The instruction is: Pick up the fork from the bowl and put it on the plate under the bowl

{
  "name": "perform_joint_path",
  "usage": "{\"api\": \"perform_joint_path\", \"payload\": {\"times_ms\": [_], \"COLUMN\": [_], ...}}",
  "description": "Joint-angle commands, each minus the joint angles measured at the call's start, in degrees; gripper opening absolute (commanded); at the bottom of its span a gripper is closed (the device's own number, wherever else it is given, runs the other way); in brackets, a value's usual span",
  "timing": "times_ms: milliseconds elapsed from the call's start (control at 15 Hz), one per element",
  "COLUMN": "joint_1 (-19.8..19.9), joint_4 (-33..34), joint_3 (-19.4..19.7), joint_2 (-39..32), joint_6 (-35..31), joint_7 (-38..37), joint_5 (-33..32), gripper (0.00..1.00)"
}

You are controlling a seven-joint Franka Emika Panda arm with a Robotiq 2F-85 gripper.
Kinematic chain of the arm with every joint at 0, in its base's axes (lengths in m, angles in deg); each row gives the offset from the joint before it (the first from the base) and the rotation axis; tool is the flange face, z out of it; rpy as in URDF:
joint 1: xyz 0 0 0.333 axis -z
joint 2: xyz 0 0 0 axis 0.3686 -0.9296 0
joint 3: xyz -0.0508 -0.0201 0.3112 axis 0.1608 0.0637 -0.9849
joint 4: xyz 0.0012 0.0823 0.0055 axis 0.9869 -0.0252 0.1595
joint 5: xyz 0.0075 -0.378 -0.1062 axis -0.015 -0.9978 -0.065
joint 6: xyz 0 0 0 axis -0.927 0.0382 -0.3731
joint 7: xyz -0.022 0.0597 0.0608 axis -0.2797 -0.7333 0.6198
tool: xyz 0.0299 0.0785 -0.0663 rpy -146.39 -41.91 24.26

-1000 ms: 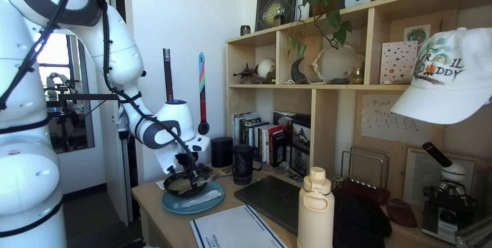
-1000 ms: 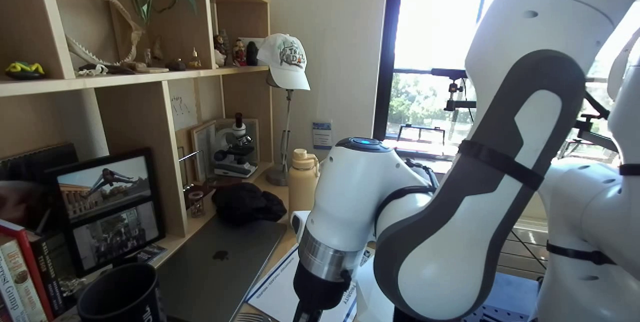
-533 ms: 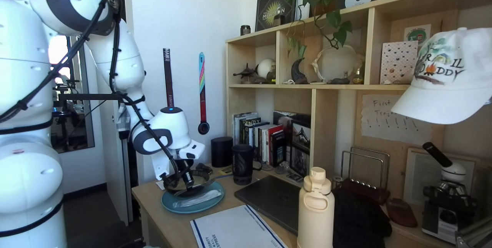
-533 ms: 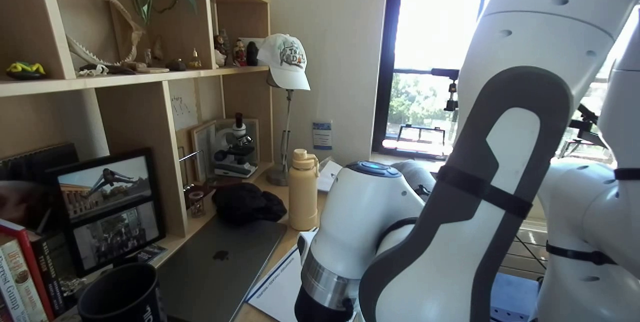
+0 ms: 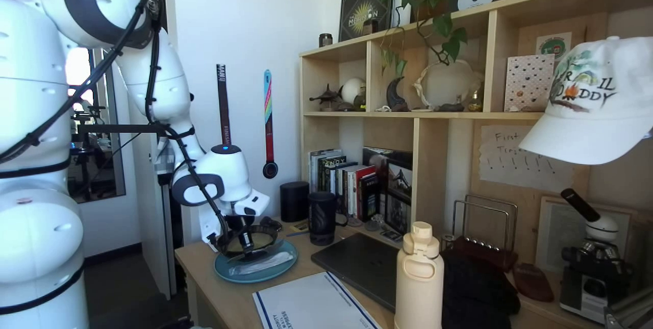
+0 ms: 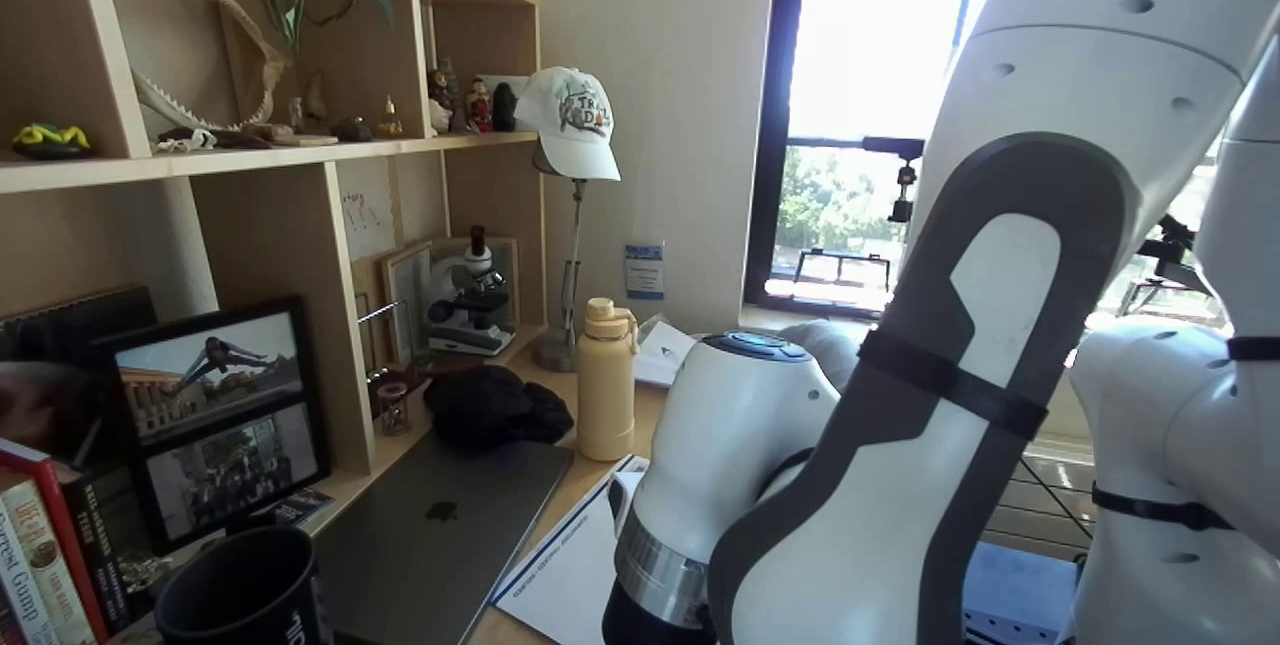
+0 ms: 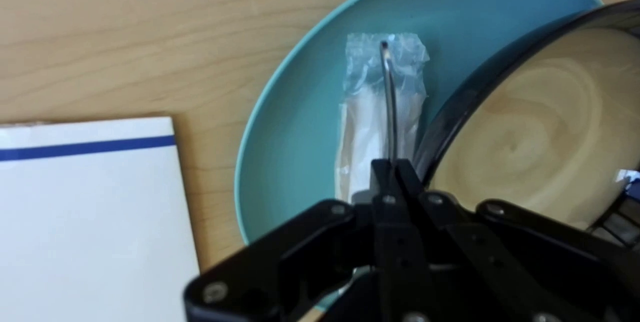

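The fork shows edge-on in the wrist view as a thin metal strip. My gripper is shut on it, and it points out ahead of the fingertips. The fork is above the teal plate, over a clear plastic packet with white contents. The dark bowl with a tan inside stands on the plate, just right of the fingertips. In an exterior view my gripper is low in front of the bowl, over the plate. Fork, bowl and plate are out of view in the exterior view from the window-facing side.
A white mailer lies beside the plate. A dark closed laptop, a dark cup and a cream bottle stand farther along the desk. A black cylinder stands behind, near the wall shelf.
The gripper has moved slightly down and sideways by the bowl's front side above the plate, carrying the fork. The wrist has tilted. The fork tines seen earlier at an exterior view's bottom edge are gone from it.
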Motion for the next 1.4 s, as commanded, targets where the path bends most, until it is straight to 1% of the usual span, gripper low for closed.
{"api": "perform_joint_path", "payload": {"times_ms": [0, 267, 333, 400, 600, 800, 933, 1000, 1067, 1133, 1267, 1333], "joint_1": [0.29, 0.42, 0.39, 0.4, 0.34, 0.03, -0.48, -0.91, -1.46, 0.67, 0.95, 1.32], "joint_4": [0.0, 0.01, 0.01, 0.01, 0.01, 0.02, 0.02, 0.02, 0.03, 0.06, 0.43, 1.53], "joint_3": [-0.69, -0.5, -0.32, -0.09, 0.34, 1.3, 3.17, 4.62, 6.62, 6.67, 9.07, 9.49], "joint_2": [-0.53, -1.5, -1.83, -2.14, -2.81, -3.24, -2.99, -2.85, -2.14, -1.43, 2.14, 3.62], "joint_6": [0.27, 0.39, 0.31, 0.45, 0.24, 0.52, 1.85, 2.66, 4.35, 6.49, 12.58, 15.99], "joint_7": [2.42, 2.65, 2.52, 2.48, 2.23, 1.53, 0.5, -0.3, -1.41, -3.82, -7.53, -8.74], "joint_5": [3.23, 3.5, 3.14, 2.6, 1.85, 0.18, -3.84, -6.77, -10.91, -17.47, -27.38, -31.04], "gripper": [0.02, 0.02, 0.29, 0.29, 0.5, 0.73, 0.89, 0.95, 1.0, 1.0, 1.0, 1.0]}}
